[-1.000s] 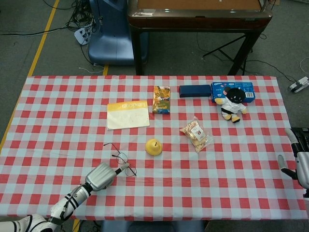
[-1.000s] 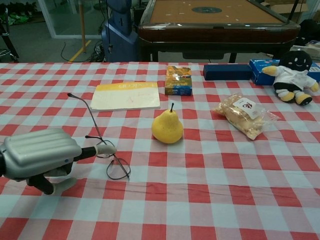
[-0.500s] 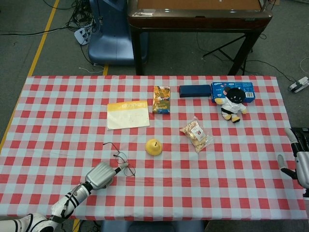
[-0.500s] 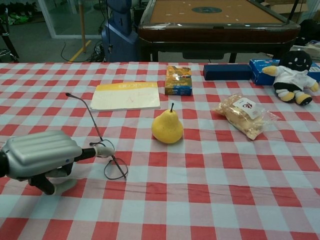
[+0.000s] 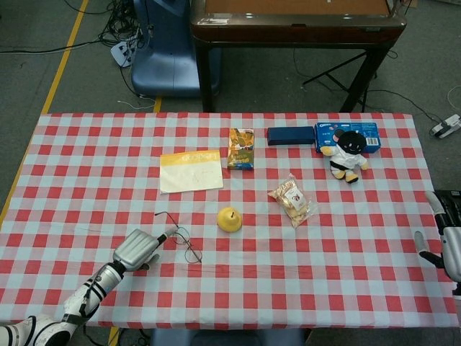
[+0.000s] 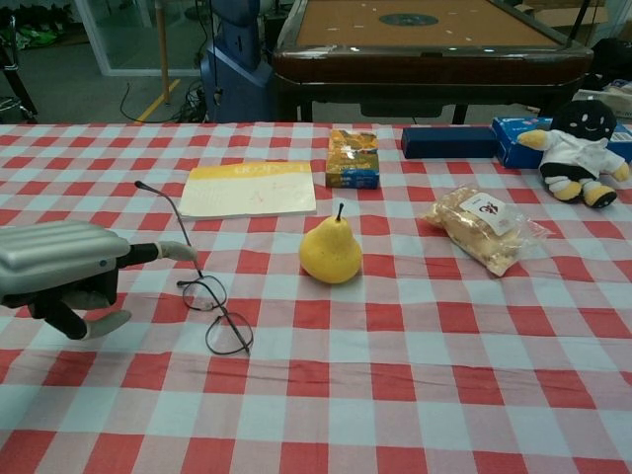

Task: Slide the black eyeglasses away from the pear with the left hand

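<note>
The black eyeglasses [image 5: 184, 239] [image 6: 212, 302] lie open on the checked cloth, left of the yellow pear [image 5: 230, 219] [image 6: 332, 253], with a gap between them. My left hand [image 5: 136, 249] [image 6: 57, 267] is low over the cloth to the left of the glasses. One finger stretches toward the near temple arm, its tip beside it, and the other fingers are curled under; it holds nothing. My right hand [image 5: 446, 238] stands at the table's right edge with its fingers apart and empty, seen only in the head view.
Behind the pear lie a yellow-and-white booklet [image 5: 190, 171] [image 6: 249, 188] and a small snack box [image 5: 241, 148]. A bag of snacks [image 5: 292, 201], a dark case [image 5: 291, 135], a blue box [image 5: 347, 134] and a plush toy [image 5: 348, 154] sit to the right.
My left hand has drawn back to the left, its fingertip leaving the bridge of the glasses and ending beside the temple arm. The glasses shifted slightly left, away from the pear.
</note>
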